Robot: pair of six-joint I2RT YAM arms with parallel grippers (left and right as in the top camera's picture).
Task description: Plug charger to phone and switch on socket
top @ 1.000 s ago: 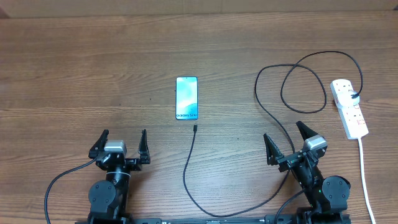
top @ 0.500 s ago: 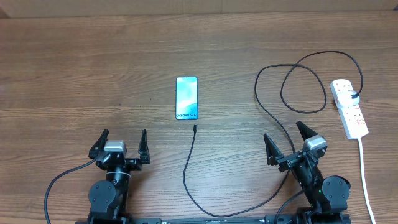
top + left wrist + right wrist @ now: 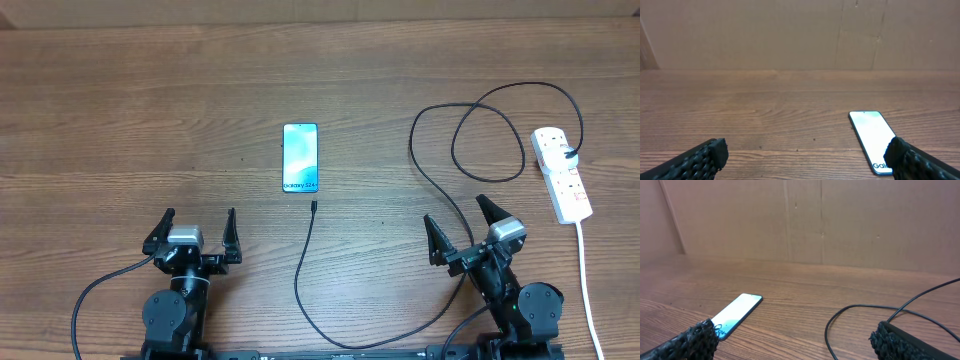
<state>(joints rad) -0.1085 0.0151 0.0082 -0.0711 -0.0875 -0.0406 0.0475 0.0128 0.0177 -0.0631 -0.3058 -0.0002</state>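
Note:
The phone [image 3: 300,157] lies flat mid-table, its blue screen lit; it also shows in the left wrist view [image 3: 871,139] and the right wrist view [image 3: 737,308]. The black charger cable [image 3: 303,270] has its connector tip [image 3: 314,207] just below the phone, loops across the table and is plugged into the white socket strip [image 3: 562,174] at the right. My left gripper [image 3: 195,231] is open and empty near the front edge, left of the cable. My right gripper [image 3: 461,226] is open and empty, with the cable [image 3: 829,331] lying on the table below its fingers.
The socket's thick white cord [image 3: 588,285] runs down the right edge to the front. The cable makes a large loop [image 3: 487,140] behind my right gripper. A brown cardboard wall [image 3: 790,30] stands at the back of the wooden table [image 3: 130,120].

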